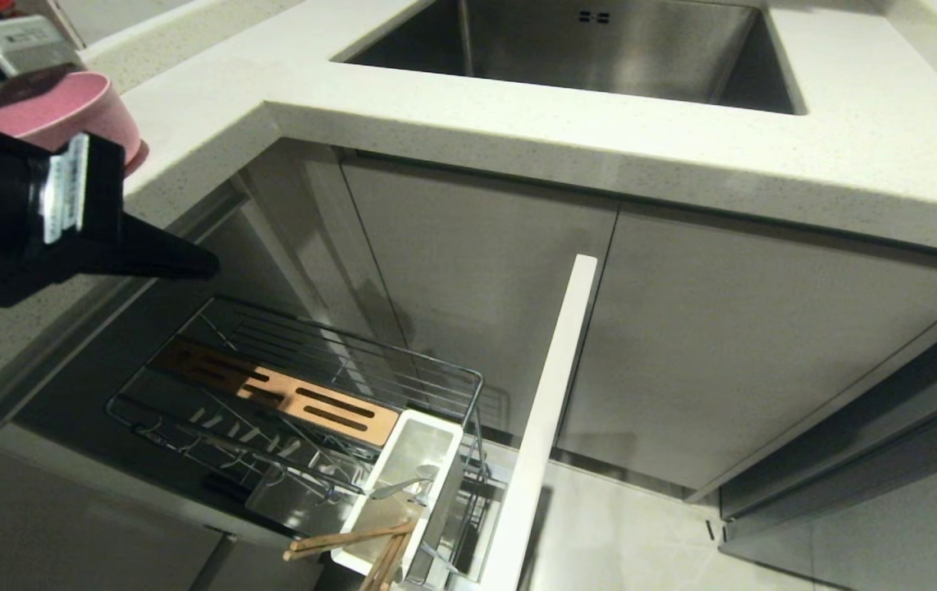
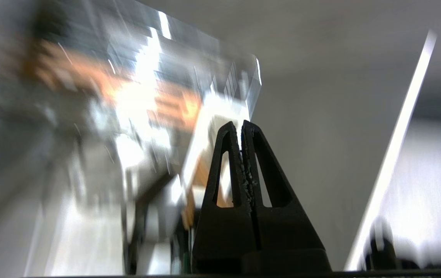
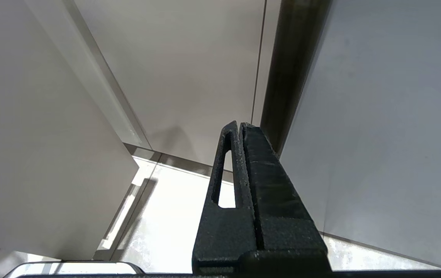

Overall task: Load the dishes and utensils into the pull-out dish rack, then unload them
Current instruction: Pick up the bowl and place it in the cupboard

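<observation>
Chopsticks (image 1: 351, 543) and fork (image 1: 403, 486) already sit in the white utensil holder (image 1: 436, 430) at the pull-out dish rack's (image 1: 288, 386) near end. The pink bowl (image 1: 87, 111) waits on the counter (image 1: 518, 115), far left. Left gripper (image 1: 204, 264) pinched empty above the rack; right gripper (image 3: 240, 125) closed, parked.

A steel sink (image 1: 600, 49) is sunk into the pale speckled table (image 1: 846, 156), grey cabinet doors (image 1: 747, 345) below, glossy floor tiles (image 1: 616, 533) underneath.
</observation>
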Available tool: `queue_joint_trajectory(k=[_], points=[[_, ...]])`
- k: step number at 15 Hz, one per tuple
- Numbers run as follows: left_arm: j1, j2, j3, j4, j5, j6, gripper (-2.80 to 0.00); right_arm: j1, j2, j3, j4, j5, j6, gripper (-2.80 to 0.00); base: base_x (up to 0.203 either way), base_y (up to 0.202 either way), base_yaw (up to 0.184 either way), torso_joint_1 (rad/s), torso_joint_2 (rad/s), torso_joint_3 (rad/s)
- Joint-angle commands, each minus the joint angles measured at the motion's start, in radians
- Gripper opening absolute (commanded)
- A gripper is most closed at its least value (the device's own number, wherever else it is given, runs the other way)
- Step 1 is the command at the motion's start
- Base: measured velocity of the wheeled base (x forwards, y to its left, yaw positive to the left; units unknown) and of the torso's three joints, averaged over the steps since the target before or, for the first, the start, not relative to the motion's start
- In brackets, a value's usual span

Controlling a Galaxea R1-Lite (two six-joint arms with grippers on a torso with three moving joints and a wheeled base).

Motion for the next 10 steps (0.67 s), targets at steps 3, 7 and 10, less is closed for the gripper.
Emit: queue_joint_trajectory(k=[3,7,10], points=[[0.099,-0.128,0.12,-0.34,0.132,0.063,-2.8,0.0,-0.001,0.026,-0.001,0.0,0.0,-2.8,0.0,0.0,0.0,0.0,0.0,0.0],[0.166,-0.146,0.172,-0.5,0.239,0.314,-2.8,0.0,-0.001,0.026,-0.001,0.0,0.0,-2.8,0.0,0.0,0.0,0.0,0.0,0.0],[0.2,-0.156,0.217,-0.607,0.242,0.404,-2.8,0.0,-0.001,0.026,-0.001,0.0,0.0,-2.8,0.0,0.0,0.0,0.0,0.0,0.0]])
